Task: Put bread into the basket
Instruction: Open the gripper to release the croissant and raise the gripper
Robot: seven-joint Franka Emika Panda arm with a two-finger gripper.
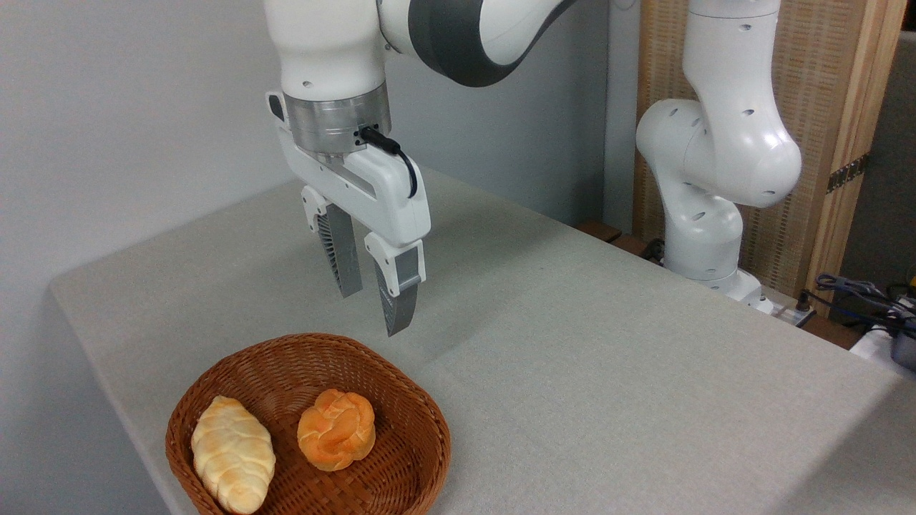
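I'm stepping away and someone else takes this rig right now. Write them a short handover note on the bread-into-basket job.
End effector: open, empty, hanging above the table just behind the basket's far rim.
Bread: the long braided roll lies inside the basket, on its left side, pale side up.
Round orange bun: also in the basket, to the right of the bread, apart from it.
Done: the bread is in the basket and released.
Left: nothing on the bread itself; at most, move the arm clear. No other bread shows on the table.
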